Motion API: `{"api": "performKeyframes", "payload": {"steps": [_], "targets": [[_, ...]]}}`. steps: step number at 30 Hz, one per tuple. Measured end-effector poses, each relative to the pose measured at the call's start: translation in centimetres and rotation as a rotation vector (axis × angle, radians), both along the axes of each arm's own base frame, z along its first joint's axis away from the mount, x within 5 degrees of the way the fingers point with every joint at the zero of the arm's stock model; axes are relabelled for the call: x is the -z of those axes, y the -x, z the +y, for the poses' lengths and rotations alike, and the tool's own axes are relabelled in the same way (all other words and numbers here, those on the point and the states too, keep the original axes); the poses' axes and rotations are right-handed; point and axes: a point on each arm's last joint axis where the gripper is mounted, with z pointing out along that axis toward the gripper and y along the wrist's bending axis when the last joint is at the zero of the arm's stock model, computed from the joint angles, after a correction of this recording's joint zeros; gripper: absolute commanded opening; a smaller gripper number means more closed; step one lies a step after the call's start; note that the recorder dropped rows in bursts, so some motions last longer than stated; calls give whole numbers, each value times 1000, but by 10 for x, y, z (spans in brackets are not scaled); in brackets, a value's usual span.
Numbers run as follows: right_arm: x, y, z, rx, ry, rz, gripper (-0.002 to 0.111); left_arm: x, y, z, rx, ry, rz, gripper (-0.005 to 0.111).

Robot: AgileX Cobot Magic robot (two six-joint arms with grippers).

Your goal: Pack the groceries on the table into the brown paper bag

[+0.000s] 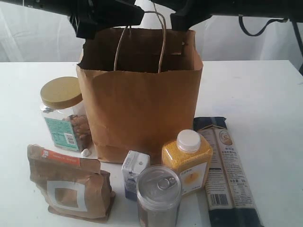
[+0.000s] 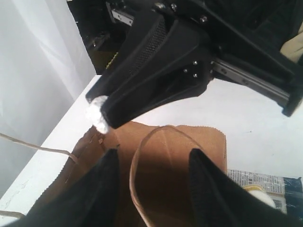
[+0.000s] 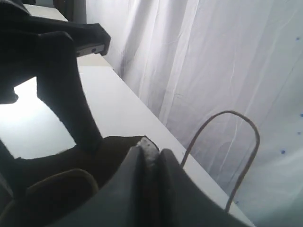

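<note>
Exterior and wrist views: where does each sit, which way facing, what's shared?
Exterior view: before the table, facing the brown paper bag; both arms at top, left gripper and right gripper at its rim.
Left wrist view: on the left arm, looking down past its open gripper into the bag; right gripper opposite.
Right wrist view: on the right arm, along its shut gripper above the bag, toward the curtain.
Both wrist views share the bag's rim.

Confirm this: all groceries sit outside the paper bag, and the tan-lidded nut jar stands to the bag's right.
Not quite: the exterior view shows the nut jar standing to the left of the paper bag, not its right. The rest holds.
</note>
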Motion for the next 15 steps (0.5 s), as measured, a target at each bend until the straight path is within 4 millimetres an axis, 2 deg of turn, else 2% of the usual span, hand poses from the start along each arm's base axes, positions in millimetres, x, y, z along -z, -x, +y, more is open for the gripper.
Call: {"api": "performKeyframes", "payload": {"steps": [10,12,15], "targets": [[7,0,-5,59,88,82,1,0,0,0,-2,1,5,50],[9,0,-6,65,94,103,6,0,0,0,-3,1,7,50],[10,-1,-7,93,96,135,22,0,0,0,-4,2,9,50]]}}
